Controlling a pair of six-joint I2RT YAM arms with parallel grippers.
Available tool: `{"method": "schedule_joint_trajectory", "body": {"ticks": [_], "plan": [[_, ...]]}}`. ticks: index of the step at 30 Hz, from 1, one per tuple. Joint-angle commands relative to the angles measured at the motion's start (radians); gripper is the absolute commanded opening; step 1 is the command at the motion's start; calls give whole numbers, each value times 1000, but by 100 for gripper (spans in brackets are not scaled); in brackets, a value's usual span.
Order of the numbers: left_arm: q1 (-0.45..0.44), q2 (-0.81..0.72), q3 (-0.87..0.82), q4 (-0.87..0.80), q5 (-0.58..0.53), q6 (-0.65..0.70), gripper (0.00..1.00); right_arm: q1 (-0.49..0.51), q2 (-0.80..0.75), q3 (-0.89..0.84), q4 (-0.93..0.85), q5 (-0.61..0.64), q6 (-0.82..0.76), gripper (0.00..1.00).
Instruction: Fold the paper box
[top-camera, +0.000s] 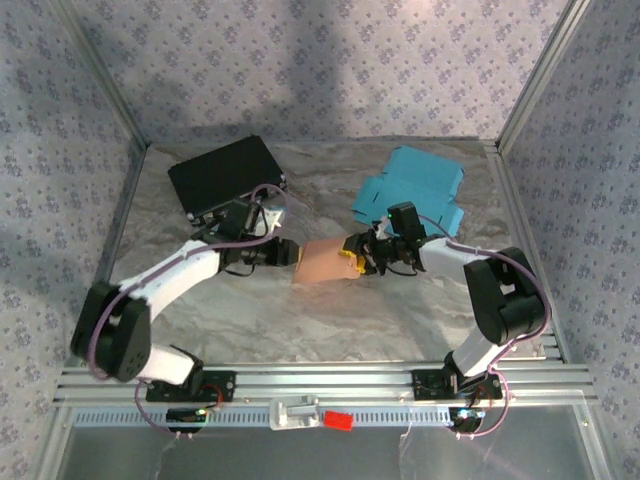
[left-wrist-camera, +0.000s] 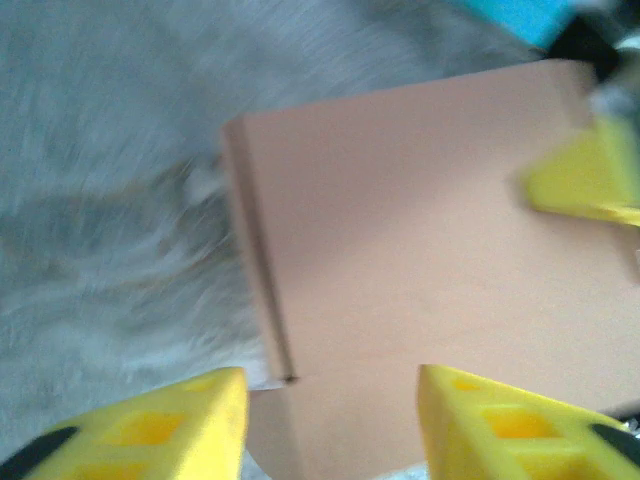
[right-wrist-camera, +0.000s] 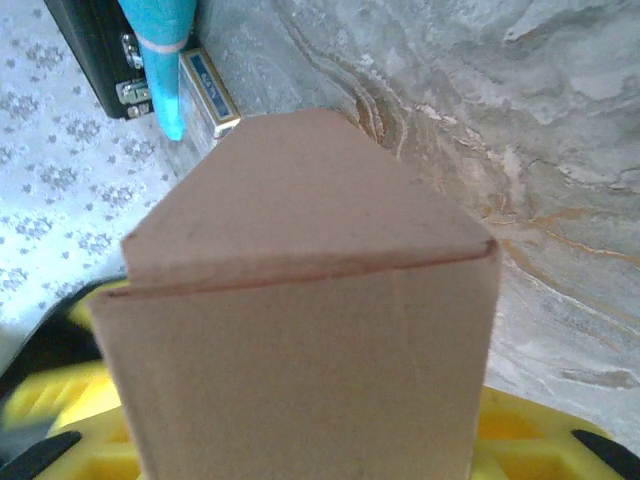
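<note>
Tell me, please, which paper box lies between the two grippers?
The tan box, only partly folded up; the blue one lies farther back, beyond the right gripper.

the white-and-black left arm (top-camera: 180, 275) stretches in towards the centre, its yellow-fingered left gripper (top-camera: 285, 252) held low with jaws parted; the right arm (top-camera: 450, 255) folds back at the elbow, its right gripper (top-camera: 357, 255) facing the other, yellow fingers (right-wrist-camera: 530, 440) flanking the tan cardboard box (top-camera: 322, 262), contact unclear
</note>
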Motion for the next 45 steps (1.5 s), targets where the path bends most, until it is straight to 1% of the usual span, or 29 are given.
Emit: {"method": "schedule_joint_trajectory", "body": {"ticks": [1, 3, 5, 7, 9, 11, 15, 18, 23, 27, 31, 34, 45], "plan": [[-97, -103, 19, -60, -112, 333, 55, -25, 8, 66, -113, -48, 74, 42], [-124, -115, 32, -91, -111, 418, 56, -39, 15, 88, -183, -73, 86, 42], [-177, -103, 65, -147, -165, 518, 57, -50, 22, 100, -242, -94, 109, 42], [-244, -74, 98, -195, -253, 614, 59, -63, 24, 106, -283, -120, 141, 41], [-290, -41, 118, -210, -336, 675, 66, -73, 31, 124, -335, -146, 143, 40], [-324, -14, 131, -202, -408, 719, 69, -83, 28, 148, -403, -153, 119, 39], [-365, 47, 163, -184, -458, 776, 69, -99, 31, 172, -458, -167, 110, 35], [-393, 97, 173, -167, -528, 795, 70, -107, 32, 184, -481, -177, 105, 34], [-404, 149, 188, -125, -584, 803, 70, -108, 36, 186, -501, -196, 115, 35], [-432, 192, 203, -113, -626, 828, 69, -109, 52, 181, -506, -225, 123, 34], [-439, 218, 206, -95, -639, 829, 69, -109, 68, 185, -521, -248, 130, 34], [-447, 233, 216, -96, -633, 833, 68, -111, 90, 195, -562, -270, 114, 32], [-455, 261, 241, -124, -645, 850, 64, -127, 116, 186, -602, -288, 78, 32]]}}
